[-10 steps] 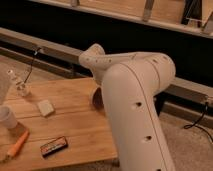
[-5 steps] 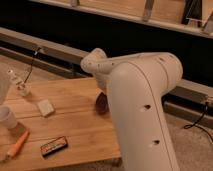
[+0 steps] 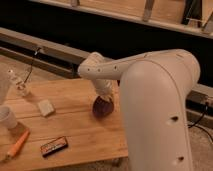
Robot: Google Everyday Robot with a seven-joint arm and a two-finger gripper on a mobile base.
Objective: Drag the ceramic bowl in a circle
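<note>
The ceramic bowl (image 3: 102,108) is dark maroon and glossy. It hangs above the wooden table (image 3: 75,127), right of the middle, and tilts slightly. My gripper (image 3: 105,94) reaches down from the white arm (image 3: 150,100) onto the bowl's far rim and shows below the wrist. The large white arm covers the right side of the table.
A pale square block (image 3: 46,107) lies left of the bowl. A white cup (image 3: 6,118) stands at the left edge. An orange stick (image 3: 17,145) and a dark snack bar (image 3: 54,146) lie near the front edge. A clear bottle (image 3: 20,86) stands at the back left.
The gripper and the bowl have moved toward the table's front edge. More of the bowl shows now.
</note>
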